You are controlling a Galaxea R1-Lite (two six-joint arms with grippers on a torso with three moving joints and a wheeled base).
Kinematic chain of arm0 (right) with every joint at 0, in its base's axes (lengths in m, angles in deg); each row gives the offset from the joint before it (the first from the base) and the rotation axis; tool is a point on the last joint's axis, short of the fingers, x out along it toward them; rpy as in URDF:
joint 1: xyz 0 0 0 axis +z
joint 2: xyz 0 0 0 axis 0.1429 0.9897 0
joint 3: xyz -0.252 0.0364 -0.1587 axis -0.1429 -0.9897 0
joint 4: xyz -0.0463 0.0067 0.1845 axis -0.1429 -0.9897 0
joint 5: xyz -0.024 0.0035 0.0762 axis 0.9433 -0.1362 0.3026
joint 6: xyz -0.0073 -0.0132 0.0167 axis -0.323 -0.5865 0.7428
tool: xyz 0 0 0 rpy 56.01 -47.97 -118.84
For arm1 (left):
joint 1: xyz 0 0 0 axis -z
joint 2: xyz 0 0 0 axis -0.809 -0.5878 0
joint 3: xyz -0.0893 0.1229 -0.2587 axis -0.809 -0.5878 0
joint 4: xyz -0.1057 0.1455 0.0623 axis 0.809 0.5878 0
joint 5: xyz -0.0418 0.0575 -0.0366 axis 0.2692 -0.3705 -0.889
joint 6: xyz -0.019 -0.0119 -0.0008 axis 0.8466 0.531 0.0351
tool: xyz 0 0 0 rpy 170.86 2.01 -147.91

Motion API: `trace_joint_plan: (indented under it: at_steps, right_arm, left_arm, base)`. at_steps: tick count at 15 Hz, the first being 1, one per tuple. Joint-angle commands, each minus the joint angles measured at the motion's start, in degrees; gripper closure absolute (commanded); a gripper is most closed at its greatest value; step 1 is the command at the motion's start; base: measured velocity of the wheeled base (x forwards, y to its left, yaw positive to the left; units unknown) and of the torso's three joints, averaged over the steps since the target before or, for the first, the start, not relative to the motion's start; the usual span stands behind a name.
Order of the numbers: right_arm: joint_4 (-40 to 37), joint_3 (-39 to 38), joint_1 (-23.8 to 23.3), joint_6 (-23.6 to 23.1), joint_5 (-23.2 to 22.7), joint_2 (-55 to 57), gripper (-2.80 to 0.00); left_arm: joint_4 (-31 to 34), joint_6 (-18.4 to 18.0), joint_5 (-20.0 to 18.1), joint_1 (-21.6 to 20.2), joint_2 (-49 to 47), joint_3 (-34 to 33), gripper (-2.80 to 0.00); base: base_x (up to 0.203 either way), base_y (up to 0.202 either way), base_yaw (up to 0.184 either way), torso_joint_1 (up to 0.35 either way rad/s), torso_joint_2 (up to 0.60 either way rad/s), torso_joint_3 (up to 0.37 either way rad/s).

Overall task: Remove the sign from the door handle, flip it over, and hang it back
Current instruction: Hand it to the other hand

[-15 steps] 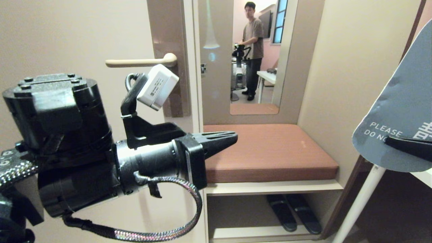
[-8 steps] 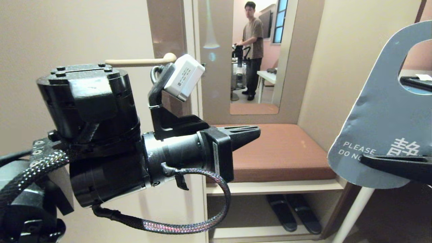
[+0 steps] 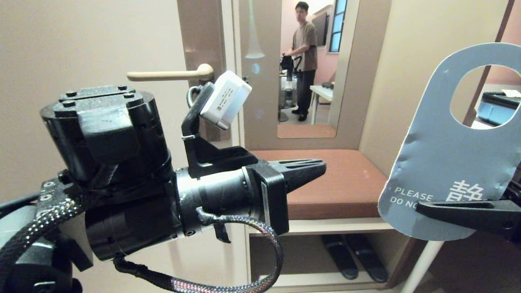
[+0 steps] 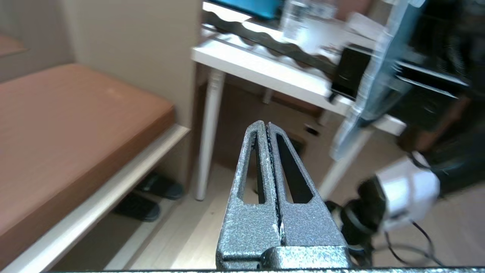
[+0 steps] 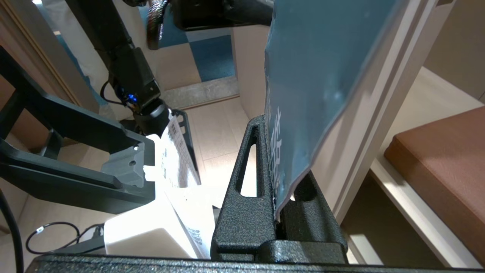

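**Sign off the handle, held at the right**

The right gripper clamps the blue sign upright by its lower edge, well apart from the bare door handle. The left gripper points toward it, jaws together and empty.

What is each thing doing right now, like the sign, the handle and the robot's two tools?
Sign: off the handle, upright, blue side showing, pinched at its bottom edge.
Door handle: level, nothing hanging on it.
Right tool: shut on the sign.
Left tool: shut, holding nothing, out over the bench.
Bench cushion: flat, nothing on it.
Slippers: side by side under the bench.
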Motion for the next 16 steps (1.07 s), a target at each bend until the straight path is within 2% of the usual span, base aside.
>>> trace_joint_plan:
  at_steps: [1, 4, 7, 10, 11, 12, 16]
  right_arm:
    - [0.08, -0.41, 0.04, 0.02, -0.32, 0.13, 0.00]
    - [0.08, -1.63, -0.04, -0.02, -0.32, 0.26, 0.00]
    - [0.08, -2.36, 0.04, -0.16, -0.32, 1.24, 0.00]
    - [0.17, -2.04, 0.04, -0.72, -0.32, 3.24, 0.00]
    - [0.17, -1.95, 0.04, -1.18, -0.39, 3.72, 0.00]
    - [0.17, -1.97, 0.04, -1.56, -0.41, 4.00, 0.00]
    - [0.17, -2.19, 0.04, -2.26, -0.41, 4.51, 0.00]
  left_arm:
    - [-1.07, 0.08, -2.72, -0.33, 0.12, -1.17, 0.00]
    - [-3.14, 0.10, -4.19, -0.86, -0.82, -1.90, 0.00]
    - [-6.40, 0.03, -8.47, -3.30, -2.40, -2.21, 0.00]
    - [-6.54, 0.01, -8.57, -3.31, -2.43, -2.29, 0.00]
    - [-6.56, 0.01, -8.57, -3.31, -2.35, -2.29, -1.24]
    - [-6.56, 0.01, -8.57, -3.31, -2.43, -2.38, -2.80]
    - [-6.56, -0.25, -8.63, -3.05, -2.52, -2.37, -2.80]
  base:
    - [0.000, 0.000, 0.000, 0.000, 0.00, 0.000]
    - [0.000, 0.000, 0.000, 0.000, 0.00, 0.000]
    - [0.000, 0.000, 0.000, 0.000, 0.00, 0.000]
    - [0.000, 0.000, 0.000, 0.000, 0.00, 0.000]
    - [0.000, 0.000, 0.000, 0.000, 0.00, 0.000]
    - [0.000, 0.000, 0.000, 0.000, 0.00, 0.000]
    - [0.000, 0.000, 0.000, 0.000, 0.00, 0.000]
